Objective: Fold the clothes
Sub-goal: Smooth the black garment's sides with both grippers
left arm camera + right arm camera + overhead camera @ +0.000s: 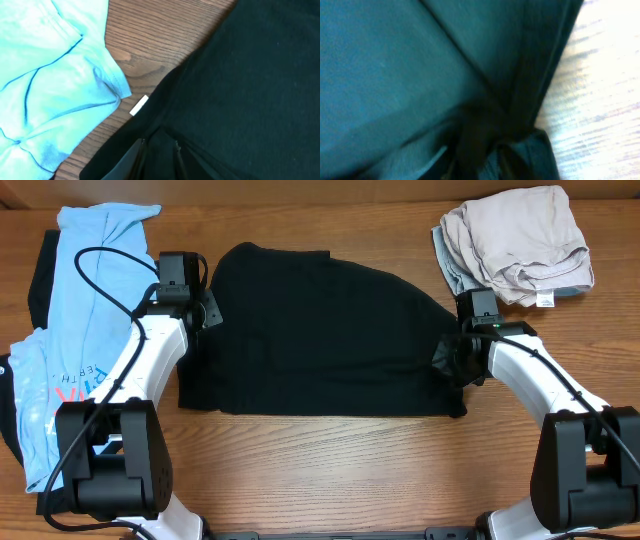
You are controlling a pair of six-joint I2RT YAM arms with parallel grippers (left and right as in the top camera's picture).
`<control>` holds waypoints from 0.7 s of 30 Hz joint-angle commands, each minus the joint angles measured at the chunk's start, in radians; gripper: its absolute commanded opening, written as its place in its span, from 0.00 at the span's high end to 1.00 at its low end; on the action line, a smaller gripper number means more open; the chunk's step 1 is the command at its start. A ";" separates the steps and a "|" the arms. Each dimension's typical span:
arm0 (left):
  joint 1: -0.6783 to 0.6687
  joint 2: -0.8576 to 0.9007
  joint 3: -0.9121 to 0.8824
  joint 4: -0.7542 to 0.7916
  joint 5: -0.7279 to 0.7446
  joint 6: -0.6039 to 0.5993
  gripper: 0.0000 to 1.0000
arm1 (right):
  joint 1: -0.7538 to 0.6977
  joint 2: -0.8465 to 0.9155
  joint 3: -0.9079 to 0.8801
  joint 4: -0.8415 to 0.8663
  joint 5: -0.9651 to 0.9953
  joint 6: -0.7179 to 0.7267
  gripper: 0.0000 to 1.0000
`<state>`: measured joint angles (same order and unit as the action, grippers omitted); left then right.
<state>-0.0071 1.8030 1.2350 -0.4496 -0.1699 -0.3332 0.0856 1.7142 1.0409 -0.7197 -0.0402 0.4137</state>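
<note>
Right wrist view: whole frame blurred. The right gripper (477, 155) at lower centre merges with the black shirt (395, 75); jaw gap unreadable.
Left wrist view: left gripper (157, 160) cut off by bottom edge, dark on dark, grip undeterminable. Light-blue tee (50, 75) cropped at left and top edges.
Overhead: white tag (546, 299) on beige pile (520, 240) too small to read.

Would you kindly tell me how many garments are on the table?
5: black shirt in the centre, light-blue tee at left, dark piece under it, beige piece far right, grey piece under that. More may hide beneath.
</note>
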 commanded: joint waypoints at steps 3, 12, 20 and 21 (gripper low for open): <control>0.000 0.005 0.077 -0.035 -0.020 0.013 0.78 | -0.003 0.001 0.059 -0.022 -0.029 -0.049 0.66; 0.000 0.001 0.360 -0.316 0.140 0.183 0.56 | -0.049 -0.001 0.221 -0.117 -0.023 -0.082 0.14; 0.000 0.003 0.454 -0.425 0.245 0.232 0.37 | -0.187 0.046 0.222 -0.062 0.013 -0.109 0.09; 0.000 0.003 0.452 -0.431 0.249 0.233 0.36 | -0.202 0.060 0.222 -0.051 0.000 -0.116 0.09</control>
<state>-0.0071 1.8030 1.6749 -0.8665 0.0177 -0.1467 -0.0738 1.7351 1.2446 -0.7864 -0.0437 0.3202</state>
